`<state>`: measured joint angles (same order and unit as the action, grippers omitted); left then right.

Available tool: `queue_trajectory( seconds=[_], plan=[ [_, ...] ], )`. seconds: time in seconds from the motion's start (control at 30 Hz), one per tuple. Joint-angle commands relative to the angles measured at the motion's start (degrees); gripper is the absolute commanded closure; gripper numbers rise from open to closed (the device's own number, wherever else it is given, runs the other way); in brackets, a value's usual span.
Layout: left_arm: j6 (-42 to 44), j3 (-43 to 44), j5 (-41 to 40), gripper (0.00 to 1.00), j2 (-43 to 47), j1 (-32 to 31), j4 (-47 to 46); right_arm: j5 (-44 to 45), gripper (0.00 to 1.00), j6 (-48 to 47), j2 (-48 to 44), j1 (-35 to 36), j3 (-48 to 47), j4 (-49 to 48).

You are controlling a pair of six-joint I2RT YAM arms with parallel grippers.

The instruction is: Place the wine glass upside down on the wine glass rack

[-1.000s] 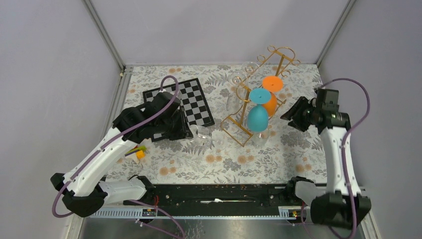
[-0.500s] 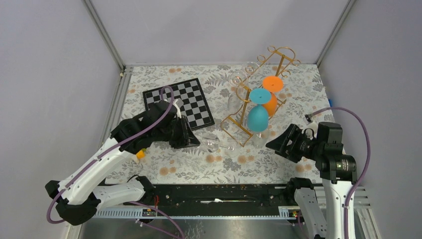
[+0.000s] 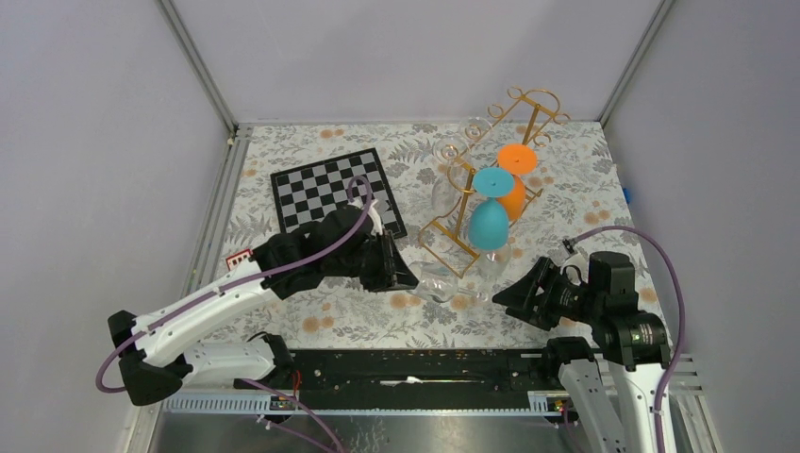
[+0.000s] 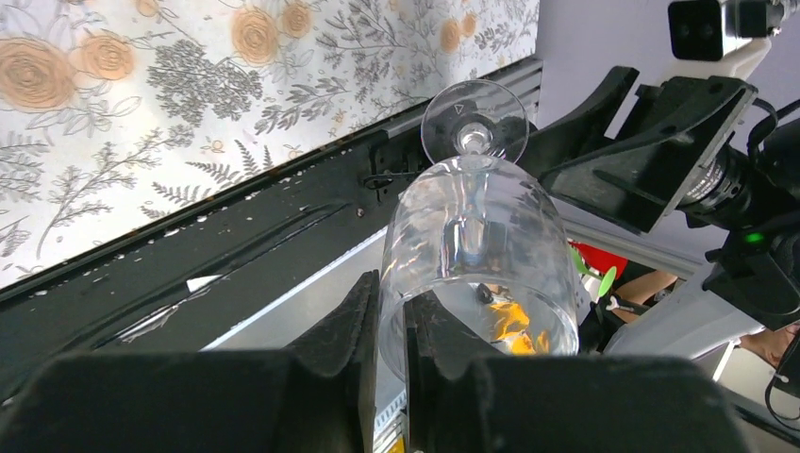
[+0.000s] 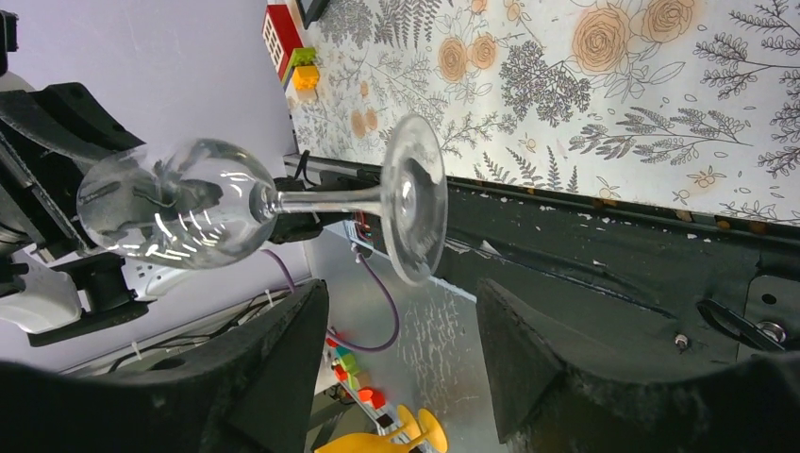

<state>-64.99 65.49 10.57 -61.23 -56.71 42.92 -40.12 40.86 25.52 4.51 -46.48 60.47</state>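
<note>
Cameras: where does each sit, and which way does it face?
Top external: above, behind, looking down on the table; left arm and right arm show.
Left wrist: on the left arm, looking past the left gripper at the wine glass it pinches.
Right wrist: on the right arm, facing the glass's foot past the open right gripper.
Shared: all see that glass.

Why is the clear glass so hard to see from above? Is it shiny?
Top view: the wine glass nearly vanishes against the flowery cloth. Right wrist view: bright white glints streak its bowl. Left wrist view: clearer against the black rail.
</note>
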Motion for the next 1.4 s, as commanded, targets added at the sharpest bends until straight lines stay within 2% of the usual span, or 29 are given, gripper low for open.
queue_trajectory(
  seconds=[0.0, 0.07, 0.2, 0.3, 0.4, 0.57, 0.63, 0.67, 0.77, 0.83, 1.03, 1.13, 1.27, 1.37],
  plan=[
    [-1.78, 0.70, -0.42, 1.00, -1.37, -2.29, -9.60, -2.35, 0.36, -1.51, 1.42, 0.50, 0.58, -1.49],
    [-1.89, 0.66, -0.90, 1.00, -1.68, -3.10, -10.93, -2.36, 0.40, -2.32, 1.62, 0.50, 0.88, -1.99],
    [-2.31, 0.72, -2.65, 1.00, -1.87, -4.31, -11.36, -2.94, 0.62, -4.04, 2.85, 0.52, 1.78, -1.32],
    [-2.57, 0.69, -3.23, 1.00, -1.49, -4.75, -11.36, -2.29, 0.64, -5.99, 3.15, 0.55, 1.58, 0.34],
    [-2.76, 0.37, -3.47, 1.00, -1.26, -5.06, -11.54, -2.52, 0.71, -6.02, 2.90, 0.52, 3.04, 0.07],
    [-3.59, -0.85, -2.83, 1.00, -1.22, -5.43, -12.66, -2.57, 0.99, -5.90, 2.90, 0.58, 3.64, -1.92],
    [-3.57, -1.03, -2.72, 1.00, -1.23, -5.43, -12.77, -2.22, 1.00, -6.55, 3.31, 0.54, 3.03, -2.28],
    [-3.64, -1.19, -2.72, 0.96, -1.07, -5.43, -12.79, -2.01, 1.00, -7.12, 3.62, 0.58, 2.55, -2.43],
    [-3.46, -1.90, -2.58, 0.64, -0.25, -5.47, -12.56, -1.35, 1.00, -8.62, 5.12, 0.53, 0.62, -2.74],
    [-3.22, -2.31, -3.01, 0.47, 0.61, -5.43, -11.45, -0.18, 1.00, -9.91, 6.61, 0.58, -1.22, -2.82],
    [1.61, -2.34, -6.87, 0.15, 4.09, -4.52, -2.74, 4.56, 1.00, -19.77, 13.19, 0.50, -8.95, -3.58],
    [5.72, -1.65, -9.35, 0.10, 6.19, -3.02, 3.16, 6.00, 1.00, -26.37, 17.45, 0.56, -14.44, -3.22],
    [9.05, -0.46, -10.37, 0.09, 8.08, 1.06, 10.88, 8.57, 1.00, -33.02, 20.44, 0.67, -21.59, -1.36],
    [10.41, -0.42, -10.33, 0.09, 9.81, 3.80, 12.99, 8.39, 1.00, -35.88, 21.21, 0.76, -25.68, -0.89]
  ],
)
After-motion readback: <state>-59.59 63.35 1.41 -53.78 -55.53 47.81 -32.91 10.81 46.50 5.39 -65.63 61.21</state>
